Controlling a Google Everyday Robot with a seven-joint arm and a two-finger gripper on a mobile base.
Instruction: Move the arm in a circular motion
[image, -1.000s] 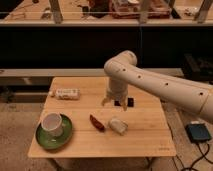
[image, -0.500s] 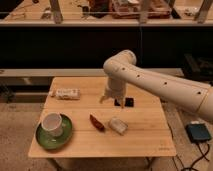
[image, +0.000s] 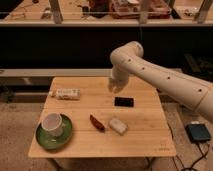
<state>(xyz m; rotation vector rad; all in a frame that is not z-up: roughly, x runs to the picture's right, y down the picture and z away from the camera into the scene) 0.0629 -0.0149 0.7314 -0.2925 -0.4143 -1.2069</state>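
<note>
One pincer (image: 114, 88), hung above the surface's (image: 145, 135) far middle; nearly closed, holding nothing. Carried on the arm (image: 165, 80), reaching in from the right. Could dip mid-circle and clip the dark flat thing (image: 124, 101) just below, or sweep the packet (image: 66, 93).

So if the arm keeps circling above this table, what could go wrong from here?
1. The gripper hangs well above the far side of the table, close to the black phone; a lower sweep might knock it.
2. A wider circle could reach the white packet or the red pepper.
3. The cup on the green plate sits near the front left edge and could be pushed off.
</note>
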